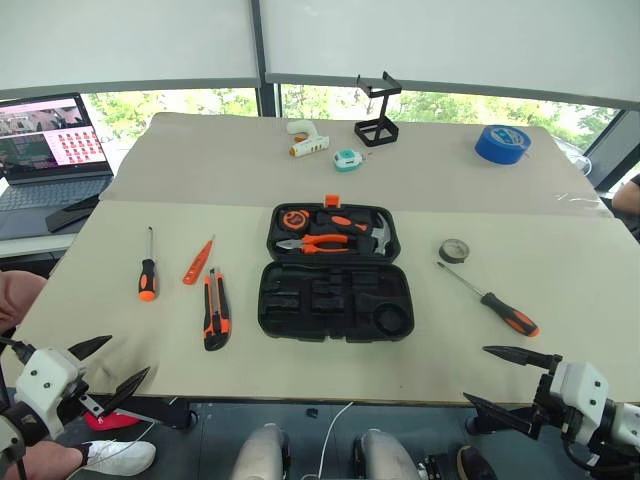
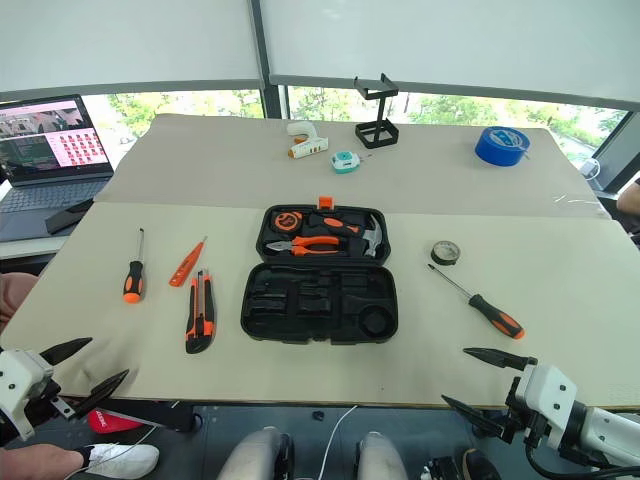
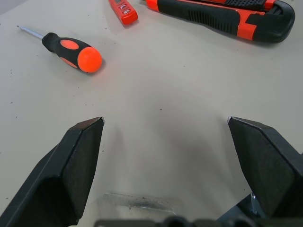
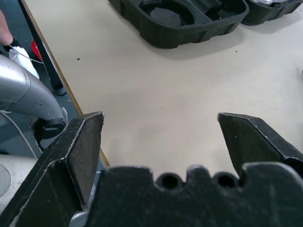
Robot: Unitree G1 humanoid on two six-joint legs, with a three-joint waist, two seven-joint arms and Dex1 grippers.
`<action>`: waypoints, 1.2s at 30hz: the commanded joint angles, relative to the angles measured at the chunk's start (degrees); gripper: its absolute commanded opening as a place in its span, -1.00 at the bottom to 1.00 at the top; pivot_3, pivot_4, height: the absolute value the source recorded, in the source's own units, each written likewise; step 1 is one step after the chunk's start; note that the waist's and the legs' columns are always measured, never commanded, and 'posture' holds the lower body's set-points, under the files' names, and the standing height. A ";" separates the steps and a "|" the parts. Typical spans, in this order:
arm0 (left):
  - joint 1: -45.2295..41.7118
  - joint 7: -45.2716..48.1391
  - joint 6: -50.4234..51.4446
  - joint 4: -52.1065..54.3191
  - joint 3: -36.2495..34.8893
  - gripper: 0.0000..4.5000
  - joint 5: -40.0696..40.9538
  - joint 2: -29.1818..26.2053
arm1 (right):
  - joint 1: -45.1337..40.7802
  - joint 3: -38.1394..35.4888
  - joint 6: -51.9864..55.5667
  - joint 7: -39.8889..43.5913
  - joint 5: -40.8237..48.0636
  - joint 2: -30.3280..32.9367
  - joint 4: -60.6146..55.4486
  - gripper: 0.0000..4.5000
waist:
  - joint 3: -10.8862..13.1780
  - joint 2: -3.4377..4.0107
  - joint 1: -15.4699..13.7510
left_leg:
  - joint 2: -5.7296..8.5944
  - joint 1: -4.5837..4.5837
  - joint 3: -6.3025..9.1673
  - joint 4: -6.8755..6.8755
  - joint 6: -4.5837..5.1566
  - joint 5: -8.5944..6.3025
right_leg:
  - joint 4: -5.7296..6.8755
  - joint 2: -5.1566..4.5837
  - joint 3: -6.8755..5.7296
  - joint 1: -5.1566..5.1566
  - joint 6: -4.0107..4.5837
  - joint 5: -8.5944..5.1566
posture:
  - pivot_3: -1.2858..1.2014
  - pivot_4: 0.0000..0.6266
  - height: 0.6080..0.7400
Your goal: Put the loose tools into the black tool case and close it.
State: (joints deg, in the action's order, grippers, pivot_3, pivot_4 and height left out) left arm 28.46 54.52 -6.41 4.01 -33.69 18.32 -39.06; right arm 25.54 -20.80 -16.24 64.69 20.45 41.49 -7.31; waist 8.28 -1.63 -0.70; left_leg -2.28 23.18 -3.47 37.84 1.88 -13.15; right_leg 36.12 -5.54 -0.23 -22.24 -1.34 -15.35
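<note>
The black tool case [image 1: 335, 300] lies open in the middle of the table, its far half holding pliers and a hammer. To its left lie a black-and-orange screwdriver [image 1: 148, 268], a small orange pen-like screwdriver [image 1: 198, 262] and a chunky utility knife [image 1: 216, 310]. A second screwdriver [image 1: 490, 300] lies to the case's right. My left gripper [image 1: 129, 354] hovers open at the table's near left edge, short of the screwdriver [image 3: 71, 49] and the knife [image 3: 227, 16]. My right gripper [image 1: 475, 373] hangs open at the near right edge, facing the case [image 4: 189, 19]. Both hold nothing.
At the back stand a white glue gun [image 1: 307, 142], a small teal tape measure [image 1: 347, 159], a black wire stand [image 1: 377, 110] and a blue tape roll [image 1: 502, 144]. A dark tape roll [image 1: 454, 251] lies right of the case. A laptop [image 1: 50, 140] sits far left.
</note>
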 commanded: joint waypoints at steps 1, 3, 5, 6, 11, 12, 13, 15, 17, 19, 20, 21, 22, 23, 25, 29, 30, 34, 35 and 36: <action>-1.11 -2.94 2.59 0.80 -3.14 1.00 4.06 0.78 | -2.30 0.96 -0.10 0.36 3.69 -1.10 -1.72 0.98 | 0.00 0.00 0.00 | 0.00 0.00 0.00 0.00 0.00 0.00 | 0.00 0.00 0.00 0.00 0.00 0.00 | 0.03 -0.52 1.00; -2.02 -5.66 8.48 1.54 -6.12 1.00 9.66 2.37 | -5.18 3.06 1.38 1.95 8.60 -2.81 -3.58 0.98 | -0.01 -0.04 0.20 | -0.05 0.00 0.01 0.00 0.00 0.00 | 0.00 0.01 0.00 0.00 0.01 0.02 | 0.03 -0.52 1.00; -1.30 -9.30 12.56 2.23 -9.45 1.00 13.77 4.98 | -8.82 5.30 4.29 1.27 12.13 -4.50 -6.11 0.98 | 0.00 -0.05 0.53 | -0.24 -0.03 0.00 0.00 0.00 0.00 | 0.00 0.03 0.04 0.02 -0.11 0.19 | 0.03 -0.52 1.00; -0.11 -10.77 14.38 2.39 -10.73 1.00 14.54 5.90 | -10.67 6.00 6.22 0.15 14.19 -5.32 -7.64 0.98 | 0.00 -0.04 0.81 | -0.30 -0.04 0.00 0.00 0.00 0.00 | 0.01 0.03 0.04 0.01 -0.20 0.27 | 0.03 -0.52 1.00; 5.36 -15.83 23.91 3.07 -14.07 1.00 16.23 7.24 | -15.22 7.73 10.02 -2.99 17.56 -7.49 -13.69 0.98 | -0.01 -0.07 1.24 | -0.34 -0.05 0.01 0.00 -0.18 -0.11 | 0.06 0.27 -0.01 -0.03 -0.22 0.28 | 0.03 -0.52 1.00; 6.19 -16.24 25.85 3.45 -15.14 1.00 17.70 7.34 | -16.03 7.97 9.73 -3.99 17.25 -8.20 -14.48 0.98 | -0.02 -0.10 1.01 | -0.34 -0.04 0.01 0.00 -0.20 -0.12 | 0.05 0.30 -0.01 -0.03 -0.21 0.27 | 0.03 -0.52 1.00; 6.69 -16.44 27.07 3.82 -15.89 1.00 18.76 7.41 | -16.56 8.09 9.58 -4.74 17.03 -8.70 -14.96 0.98 | -0.04 -0.16 0.77 | -0.34 -0.02 0.02 0.00 -0.21 -0.12 | 0.05 0.29 -0.07 -0.04 -0.21 0.27 | 0.03 -0.52 1.00; 7.07 -18.08 32.99 5.69 -17.24 1.00 21.43 5.57 | -17.53 7.95 8.72 -6.16 16.11 -9.98 -14.68 0.98 | -0.07 -0.21 0.33 | -0.34 -0.05 0.02 0.00 -0.22 -0.13 | 0.04 0.26 -0.10 -0.12 -0.20 0.27 | 0.03 -0.52 1.00; 5.80 -19.08 39.15 8.69 -18.57 1.00 25.57 2.48 | -17.29 7.69 7.98 -5.73 15.61 -10.55 -13.76 0.98 | -0.08 -0.25 -0.15 | -0.34 -0.10 0.02 0.00 -0.60 -0.35 | 0.00 0.18 -0.13 -0.23 -0.04 0.17 | 0.03 -0.52 1.00; 2.39 -20.88 45.98 10.89 -19.53 1.00 30.68 -1.76 | -16.76 7.38 7.91 -4.36 15.86 -10.20 -13.01 0.98 | -0.08 -0.25 -0.54 | -0.35 -0.06 0.01 0.00 -0.69 -0.38 | 0.01 0.10 -0.30 -0.26 0.15 0.07 | 0.03 -0.52 1.00; 0.23 -22.25 49.57 11.56 -19.35 1.00 32.39 -4.32 | -16.78 7.20 8.07 -3.90 16.05 -9.90 -12.60 0.98 | -0.08 -0.26 -0.77 | -0.35 -0.06 0.01 0.00 -0.71 -0.38 | 0.03 0.10 -0.32 -0.24 0.15 0.07 | 0.03 -0.52 1.00; -3.16 -24.05 52.50 11.84 -18.70 1.00 34.29 -6.57 | -17.20 6.94 8.38 -3.87 16.25 -9.70 -12.12 0.98 | -0.07 -0.24 -0.89 | -0.34 -0.10 0.02 0.00 -0.71 -0.37 | 0.04 0.10 -0.37 -0.16 0.15 0.07 | 0.03 -0.52 1.00; -6.56 -25.96 54.60 11.91 -17.75 1.00 35.43 -8.25 | -17.71 6.71 8.57 -3.95 16.35 -9.62 -11.62 0.98 | -0.08 -0.26 -0.93 | -0.34 -0.13 0.02 0.00 -0.72 -0.36 | 0.06 0.10 -0.38 -0.12 0.15 0.07 | 0.03 -0.52 1.00; -10.70 -28.72 57.25 11.54 -15.91 1.00 36.09 -9.87 | -18.33 6.52 8.54 -4.06 16.35 -9.69 -11.00 0.98 | -0.09 -0.27 -0.84 | -0.33 -0.18 0.00 0.00 -0.73 -0.35 | 0.06 0.11 -0.35 -0.06 0.15 0.09 | 0.03 -0.52 1.00; -18.61 -33.73 61.23 9.94 -10.92 1.00 35.17 -11.69 | -19.37 6.59 8.34 -3.93 16.08 -9.93 -9.81 0.98 | -0.12 -0.31 -0.53 | -0.31 -0.30 -0.03 0.00 -0.72 -0.33 | 0.07 0.15 -0.28 0.02 -0.10 0.23 | 0.03 -0.52 1.00; -33.01 -42.65 67.25 4.39 1.49 1.00 28.66 -11.44 | -20.15 7.56 7.63 -3.27 15.37 -10.67 -8.55 0.98 | -0.07 -0.13 0.37 | -0.24 -0.26 -0.11 -0.01 -0.29 -0.07 | 0.27 0.28 -0.07 0.09 -0.21 0.30 | 0.03 -0.52 1.00; -36.62 -45.08 68.29 2.34 3.39 1.00 27.20 -10.33 | -20.30 7.73 7.51 -3.34 15.24 -10.93 -8.33 0.98 | -0.06 -0.15 0.56 | -0.25 -0.26 -0.13 -0.01 -0.31 -0.08 | 0.40 0.38 -0.02 0.02 -0.22 0.29 | 0.03 -0.52 1.00; -45.46 -48.64 67.53 -3.86 9.03 1.00 21.61 -6.47 | -19.96 8.10 6.80 -3.24 14.61 -11.74 -7.95 0.98 | -0.03 -0.19 1.00 | -0.30 -0.24 -0.13 -0.05 -0.41 -0.07 | 0.62 0.61 0.08 -0.13 -0.17 0.24 | 0.03 -0.52 1.00; -46.55 -48.69 66.93 -4.81 9.90 1.00 20.44 -5.79 | -19.81 8.16 6.64 -3.19 14.47 -11.88 -7.96 0.98 | -0.03 -0.19 1.07 | -0.31 -0.24 -0.13 -0.05 -0.43 -0.07 | 0.63 0.62 0.10 -0.13 -0.17 0.24 | 0.03 -0.52 1.00; -47.85 -48.79 66.04 -6.43 10.95 1.00 19.08 -4.77 | -19.58 8.16 6.58 -3.39 14.37 -12.10 -8.03 0.98 | -0.03 -0.19 1.11 | -0.31 -0.25 -0.15 -0.05 -0.44 -0.06 | 0.65 0.61 0.14 -0.14 -0.17 0.24 | 0.03 -0.52 1.00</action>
State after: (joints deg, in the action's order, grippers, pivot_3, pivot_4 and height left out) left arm -17.80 6.27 61.62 -1.15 -23.20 39.96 -44.15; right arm 5.75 -11.98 -8.17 61.23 34.79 29.65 -14.21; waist 8.25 -1.81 0.41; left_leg -2.60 22.92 -3.65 37.79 1.42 -13.20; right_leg 36.77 -4.93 -0.06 -22.38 -1.52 -15.11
